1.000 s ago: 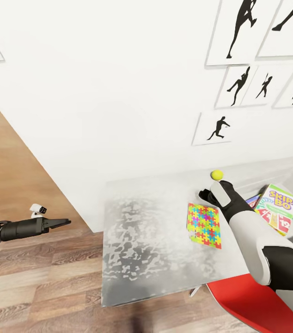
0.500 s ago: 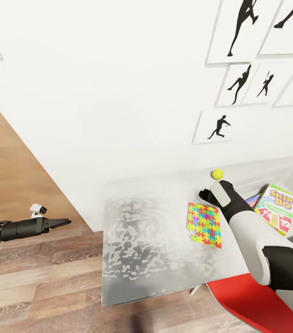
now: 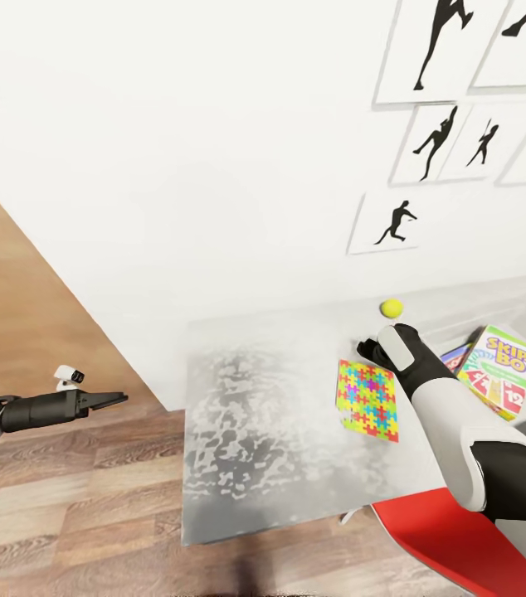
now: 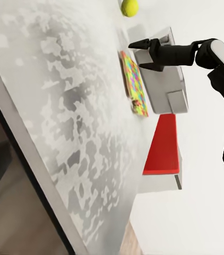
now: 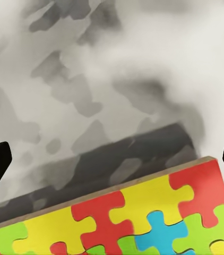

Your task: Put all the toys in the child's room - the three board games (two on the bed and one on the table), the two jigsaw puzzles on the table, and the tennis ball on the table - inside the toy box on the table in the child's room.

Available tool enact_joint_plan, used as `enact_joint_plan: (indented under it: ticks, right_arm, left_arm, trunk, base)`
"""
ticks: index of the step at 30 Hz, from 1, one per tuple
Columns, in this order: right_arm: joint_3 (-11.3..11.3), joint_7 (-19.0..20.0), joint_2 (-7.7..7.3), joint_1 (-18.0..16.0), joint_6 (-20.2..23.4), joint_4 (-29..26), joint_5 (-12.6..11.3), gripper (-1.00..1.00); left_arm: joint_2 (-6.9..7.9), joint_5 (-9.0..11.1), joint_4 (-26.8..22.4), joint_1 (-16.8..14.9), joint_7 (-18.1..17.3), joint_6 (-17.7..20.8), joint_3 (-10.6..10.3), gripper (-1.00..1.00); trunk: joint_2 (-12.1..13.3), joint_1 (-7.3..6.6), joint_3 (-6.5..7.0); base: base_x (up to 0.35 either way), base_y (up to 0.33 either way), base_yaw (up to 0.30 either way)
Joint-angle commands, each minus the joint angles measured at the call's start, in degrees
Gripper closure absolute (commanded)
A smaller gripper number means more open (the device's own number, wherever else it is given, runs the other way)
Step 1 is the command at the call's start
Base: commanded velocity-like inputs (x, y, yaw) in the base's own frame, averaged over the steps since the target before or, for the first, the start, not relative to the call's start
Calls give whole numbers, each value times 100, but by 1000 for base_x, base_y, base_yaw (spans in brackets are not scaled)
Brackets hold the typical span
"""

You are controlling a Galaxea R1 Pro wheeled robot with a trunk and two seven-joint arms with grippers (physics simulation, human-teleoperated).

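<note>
A jigsaw puzzle (image 3: 367, 400) lies flat on the table (image 3: 255, 414), a thin square of multicoloured pieces. My right gripper (image 3: 369, 347) is open just above its far edge, holding nothing. In the right wrist view the puzzle (image 5: 144, 218) edge sits between the spread fingers of the gripper (image 5: 112, 164). The tennis ball (image 3: 392, 308) rests a little beyond, near the wall. The toy box (image 3: 495, 313) at the right holds board games, a pale-green one (image 3: 504, 365) on top. My left gripper (image 3: 118, 400) hangs open over the floor, left of the table.
A red chair (image 3: 454, 539) stands at the table's near right corner under my right arm. A white wall with black sports silhouettes (image 3: 396, 225) runs behind the table. Wood-plank floor (image 3: 64, 514) lies left of and in front of the table.
The head view has shifted slightly, so the wall pictures sit a little differently. Both arms, the puzzle and the ball have stayed where they were.
</note>
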Motion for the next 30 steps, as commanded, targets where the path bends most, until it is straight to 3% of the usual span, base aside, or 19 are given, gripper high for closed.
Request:
enact_joint_plan:
  ticks: [1,12,30]
  right_arm:
    - [-4,-40,-1,-3,17,-9,-44,-100]
    - [-4,-40,-4,-3,17,-9,-44,-100]
    - [-4,-40,-3,4,17,-9,-44,-100]
  left_arm:
    - [7,32,2,-6,-16,60,-37,-100]
    - [6,32,2,-8,-16,63,-33,-100]
    - [11,32,2,-6,-16,64,-31,-100]
  trunk:
    - [-11,3,-17]
    - [-11,3,-89]
    - [-11,3,-98]
  base:
    - [0,0,0]
    - [-26,0,0]
    - [-42,0,0]
